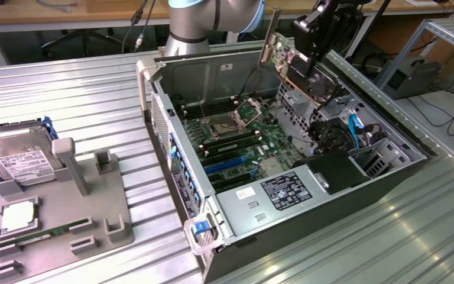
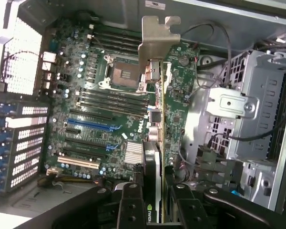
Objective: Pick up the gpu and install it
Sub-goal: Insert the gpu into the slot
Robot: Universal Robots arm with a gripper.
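The gpu (image 1: 284,54) hangs upright over the far side of the open computer case (image 1: 235,207), its green board face and silver bracket showing. My gripper (image 1: 312,59) is shut on it from above. In the wrist view the gpu (image 2: 152,157) is seen edge-on, with its metal bracket (image 2: 155,38) at the far end. It sits between my two black fingers (image 2: 132,207), above the motherboard (image 2: 109,95). My gripper (image 2: 155,210) clamps the card's near end. The card is clear of the board and sits in no slot.
Blue and black expansion slots (image 2: 93,125) lie on the motherboard beside the card's line. A drive cage (image 2: 243,119) and loose cables flank it. On the exterior view's left, a grey fixture (image 1: 93,195) holds a hard drive (image 1: 22,157), a processor (image 1: 18,216) and a memory stick (image 1: 42,234).
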